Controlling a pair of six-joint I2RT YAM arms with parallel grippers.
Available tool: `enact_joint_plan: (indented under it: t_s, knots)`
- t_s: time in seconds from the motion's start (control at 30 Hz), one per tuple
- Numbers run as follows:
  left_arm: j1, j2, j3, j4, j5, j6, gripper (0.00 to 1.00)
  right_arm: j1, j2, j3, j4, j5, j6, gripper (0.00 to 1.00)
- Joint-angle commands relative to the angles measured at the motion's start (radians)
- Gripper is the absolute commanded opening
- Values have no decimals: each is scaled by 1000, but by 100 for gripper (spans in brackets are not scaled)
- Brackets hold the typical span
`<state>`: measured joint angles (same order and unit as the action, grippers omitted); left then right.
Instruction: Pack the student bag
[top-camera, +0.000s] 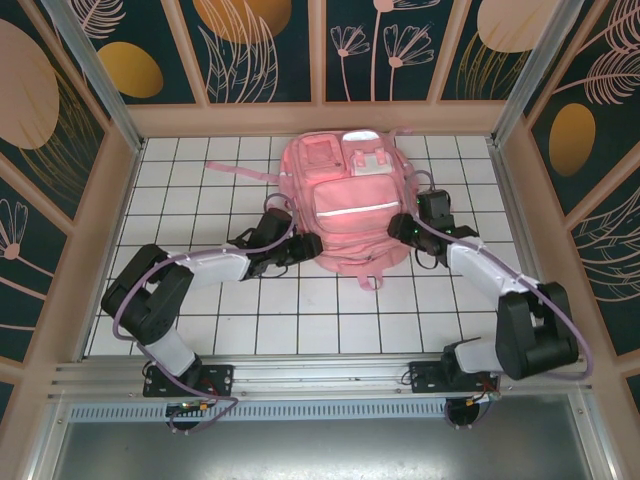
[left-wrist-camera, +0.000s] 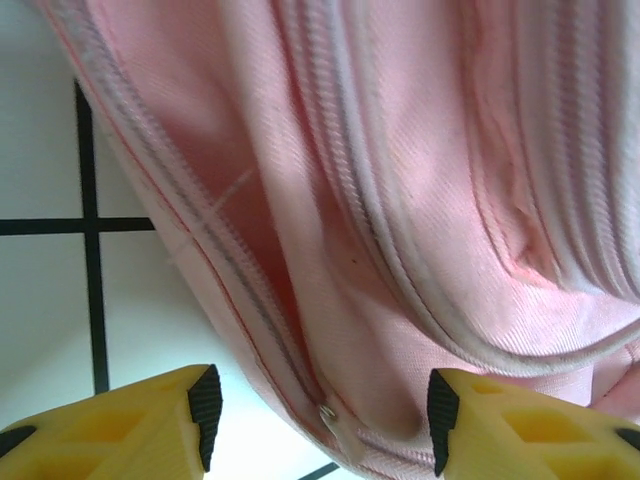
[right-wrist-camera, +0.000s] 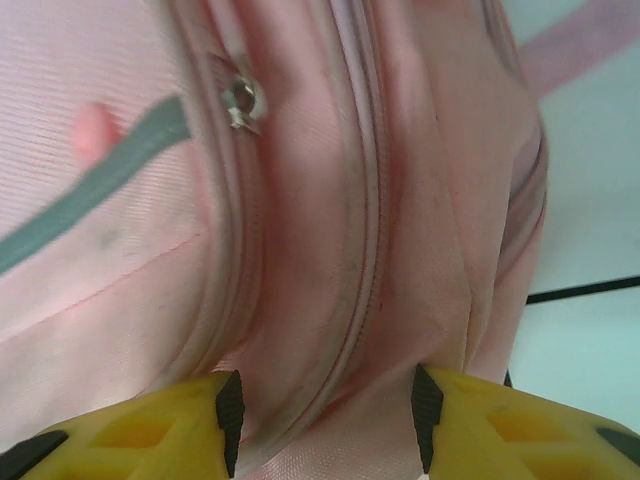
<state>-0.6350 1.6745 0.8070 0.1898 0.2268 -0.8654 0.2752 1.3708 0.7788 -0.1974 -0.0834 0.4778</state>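
Observation:
The student bag (top-camera: 345, 215), a large matte pink backpack with a silvery strip (top-camera: 357, 210), lies flat at the far middle of the white tiled table (top-camera: 300, 310). My left gripper (top-camera: 298, 248) is at its near-left edge. In the left wrist view this gripper (left-wrist-camera: 320, 420) is open, with a zipper pull (left-wrist-camera: 335, 425) and pink fabric between the yellow fingers, clear of the left pad (left-wrist-camera: 205, 415). My right gripper (top-camera: 400, 225) is at the bag's right side. Seen from its wrist, it (right-wrist-camera: 328, 418) stands open astride a bulge of bag (right-wrist-camera: 330, 250) fabric along a zipper seam.
A pink strap (top-camera: 235, 170) trails left from the bag and another (top-camera: 372, 280) lies toward the front. Wooden walls (top-camera: 110, 200) enclose the table on three sides. Bare tiles run between the bag and the arm bases.

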Motion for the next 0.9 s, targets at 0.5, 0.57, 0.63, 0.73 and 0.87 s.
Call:
enact_joint_plan:
  t_s: [0.5, 0.57, 0.63, 0.73, 0.87]
  knots:
    - [102, 0, 199, -209, -113, 109, 60, 130, 46, -16, 397, -391, 357, 0]
    - [102, -75, 188, -263, -154, 125, 61, 157, 37, 26, 366, -373, 343, 0]
    - [101, -145, 172, -300, -172, 139, 61, 179, 36, 60, 338, -372, 332, 0]
    - [98, -228, 96, -334, -159, 153, 61, 197, 31, 72, 326, -369, 349, 0]
    - [35, -303, 39, -362, -137, 168, 57, 214, 52, 66, 357, -377, 394, 0]
